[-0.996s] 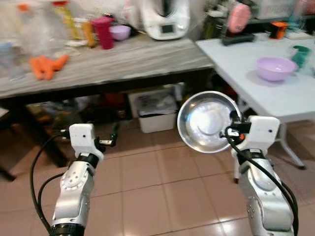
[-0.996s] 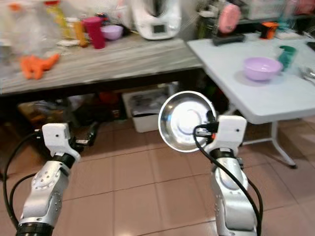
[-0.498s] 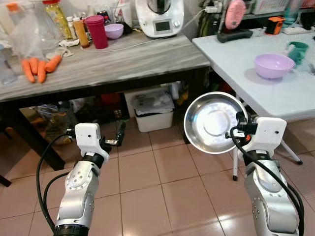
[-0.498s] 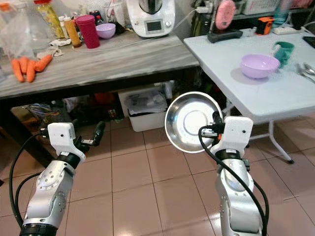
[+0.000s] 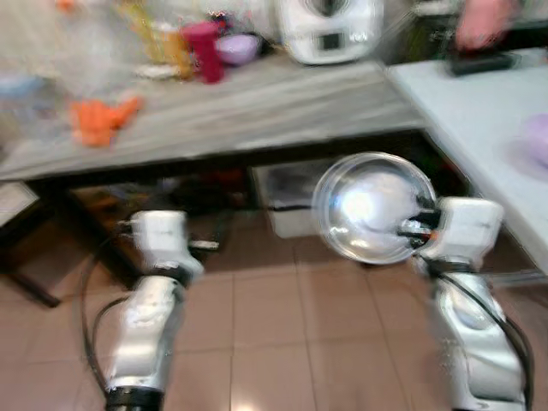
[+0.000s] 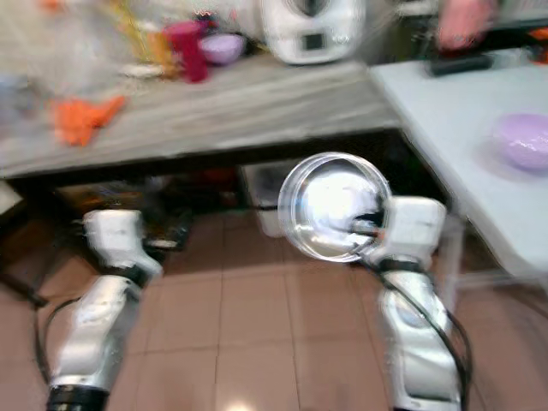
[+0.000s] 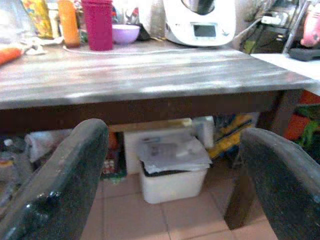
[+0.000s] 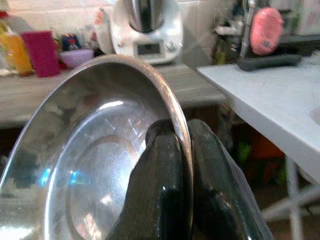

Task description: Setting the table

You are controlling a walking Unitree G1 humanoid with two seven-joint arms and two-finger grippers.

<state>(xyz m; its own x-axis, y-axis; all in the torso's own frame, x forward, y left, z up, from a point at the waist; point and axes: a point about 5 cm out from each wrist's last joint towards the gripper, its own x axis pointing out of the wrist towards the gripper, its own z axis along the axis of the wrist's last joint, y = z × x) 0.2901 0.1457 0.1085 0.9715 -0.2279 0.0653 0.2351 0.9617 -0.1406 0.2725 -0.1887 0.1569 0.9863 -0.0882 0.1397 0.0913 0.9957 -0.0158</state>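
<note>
A shiny steel bowl (image 5: 374, 208) stands on edge over the tiled floor, its hollow facing me, with my right gripper (image 5: 416, 228) shut on its rim. In the right wrist view, both black fingers (image 8: 162, 165) pinch the bowl's rim (image 8: 177, 117). My left gripper (image 7: 175, 165) is open and holds nothing, low in front of the grey wooden counter (image 5: 257, 103). The white table (image 5: 479, 103) stands at the right with a purple bowl (image 6: 522, 139) on it. Both eye views are blurred.
On the counter are carrots (image 5: 98, 120), a magenta cup (image 5: 204, 50), a small purple bowl (image 5: 237, 47) and a white appliance (image 5: 330, 30). A white bin (image 7: 172, 170) sits under the counter. A pink object (image 8: 265, 30) stands at the white table's far end.
The whole picture has shifted right and blurred, so the camera has turned left. The right gripper still holds the steel bowl and the left gripper stays open.
</note>
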